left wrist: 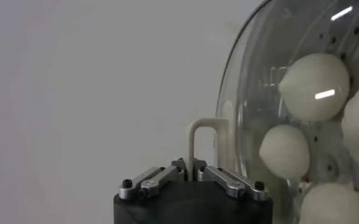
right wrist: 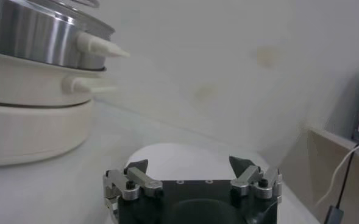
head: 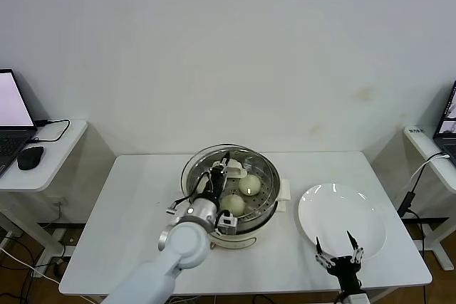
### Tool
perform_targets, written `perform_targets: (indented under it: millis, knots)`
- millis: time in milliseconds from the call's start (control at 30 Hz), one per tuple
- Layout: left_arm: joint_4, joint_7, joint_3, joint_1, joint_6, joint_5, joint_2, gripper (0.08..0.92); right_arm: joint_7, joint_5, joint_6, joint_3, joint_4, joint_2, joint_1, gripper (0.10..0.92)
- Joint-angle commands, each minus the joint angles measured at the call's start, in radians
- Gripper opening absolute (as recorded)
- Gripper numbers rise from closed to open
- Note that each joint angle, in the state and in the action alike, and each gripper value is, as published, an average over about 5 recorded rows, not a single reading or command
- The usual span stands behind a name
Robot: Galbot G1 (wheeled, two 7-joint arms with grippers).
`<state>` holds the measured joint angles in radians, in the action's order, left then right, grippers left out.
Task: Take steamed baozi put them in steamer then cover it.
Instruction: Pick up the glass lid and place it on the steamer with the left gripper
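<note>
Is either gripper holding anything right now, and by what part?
The left gripper is shut on the glass lid, pinching its cream handle over the steamer. The right gripper is open and empty.

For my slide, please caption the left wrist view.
Left end effector shut on the cover's handle, baozi visible beneath the glass.

The left gripper and its arm hide part of the steamer, so the head view shows only two buns clearly inside it. In the left wrist view the lid runs off the frame, and two buns under its glass are cut by the edge. The fingertips on the lid's handle sit slightly apart. The right gripper, near the plate, has its body cut off below.
</note>
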<state>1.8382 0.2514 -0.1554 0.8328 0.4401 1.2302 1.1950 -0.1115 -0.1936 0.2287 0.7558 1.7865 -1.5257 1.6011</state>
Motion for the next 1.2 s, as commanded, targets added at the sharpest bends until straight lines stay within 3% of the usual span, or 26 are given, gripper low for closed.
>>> perform_targets:
  millis: [33, 867, 1200]
  knots:
    - [-0.054, 0.012, -0.02, -0.019, 0.001, 0.034, 0.038, 0.141, -0.001, -0.004, 0.001, -0.002, -0.003, 0.001, 0.0, 0.823]
    - [-0.029, -0.01, -0.002, 0.006, -0.011, -0.003, 0.045, 0.147, -0.005, -0.013, 0.003, -0.016, -0.006, 0.004, 0.002, 0.823]
    - [0.124, -0.07, 0.075, 0.176, -0.067, -0.015, -0.03, 0.405, -0.006, -0.018, 0.005, -0.025, 0.0, 0.005, 0.011, 0.823]
